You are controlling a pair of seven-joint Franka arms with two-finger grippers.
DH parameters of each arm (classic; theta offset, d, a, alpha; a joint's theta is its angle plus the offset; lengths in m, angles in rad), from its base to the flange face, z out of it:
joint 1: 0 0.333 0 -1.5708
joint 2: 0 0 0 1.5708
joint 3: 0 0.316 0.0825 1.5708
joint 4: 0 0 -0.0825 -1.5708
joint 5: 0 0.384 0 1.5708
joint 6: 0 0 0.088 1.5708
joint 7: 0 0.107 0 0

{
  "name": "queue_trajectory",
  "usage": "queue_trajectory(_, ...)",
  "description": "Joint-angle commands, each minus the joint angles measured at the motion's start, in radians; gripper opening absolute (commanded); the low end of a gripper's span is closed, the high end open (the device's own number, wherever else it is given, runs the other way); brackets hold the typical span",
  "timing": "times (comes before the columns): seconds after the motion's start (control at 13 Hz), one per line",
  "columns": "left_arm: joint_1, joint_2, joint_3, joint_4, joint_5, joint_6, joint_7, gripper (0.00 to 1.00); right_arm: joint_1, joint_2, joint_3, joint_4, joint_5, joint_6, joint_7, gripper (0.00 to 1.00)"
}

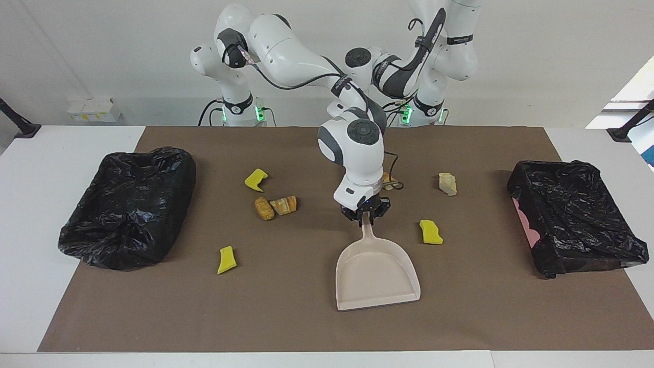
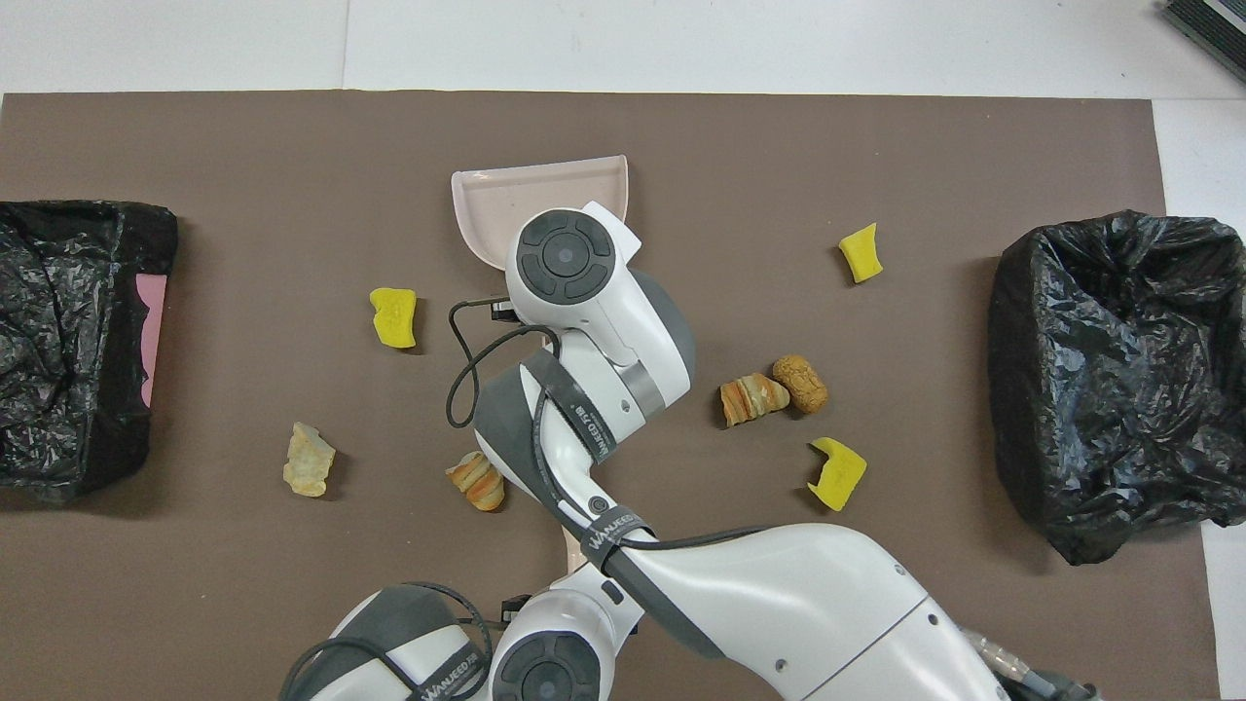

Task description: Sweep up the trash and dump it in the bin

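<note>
My right gripper [image 1: 366, 215] is shut on the handle of the beige dustpan [image 1: 377, 278], which lies flat on the brown mat with its mouth turned away from the robots. The trash lies loose around it: three yellow chunks [image 1: 255, 179] [image 1: 226, 259] [image 1: 430, 231] and several tan lumps, two of them touching [image 1: 276, 206], one pale [image 1: 447, 184] and one half hidden by the right wrist [image 2: 477, 481]. My left gripper [image 2: 545, 608] sits low at the robots' edge, by the near end of a beige stick [image 2: 574, 537]. The right arm covers it in the facing view.
A bin lined with a black bag [image 1: 130, 204] stands at the right arm's end of the mat. A flatter one [image 1: 575, 214] stands at the left arm's end. The right forearm [image 2: 779, 604] stretches low over the mat's near middle.
</note>
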Motion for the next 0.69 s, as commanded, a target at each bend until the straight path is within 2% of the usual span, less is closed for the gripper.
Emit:
queue_trajectory(0.0,-0.019,-0.026,0.019,-0.012,-0.008,-0.023,0.001,0.00,-0.047,-0.062,0.007,-0.004,0.031,-0.081,0.003,0.00)
queue_trajectory(0.08,-0.010,-0.020,0.020,-0.001,-0.008,-0.023,0.002,0.00,-0.083,-0.076,0.007,-0.006,0.074,-0.101,-0.030,0.00)
queue_trajectory(0.31,0.008,-0.029,0.029,0.019,-0.003,-0.034,0.020,0.00,-0.119,-0.141,0.006,-0.050,0.085,-0.117,-0.153,0.00)
queue_trajectory(0.39,0.045,-0.044,0.031,0.032,0.006,-0.058,0.027,0.00,-0.146,-0.170,0.007,-0.076,0.085,-0.138,-0.217,0.00)
queue_trajectory(0.62,0.150,-0.133,0.031,0.056,0.008,-0.222,0.099,0.00,-0.205,-0.227,0.006,-0.093,0.085,-0.260,-0.389,0.00)
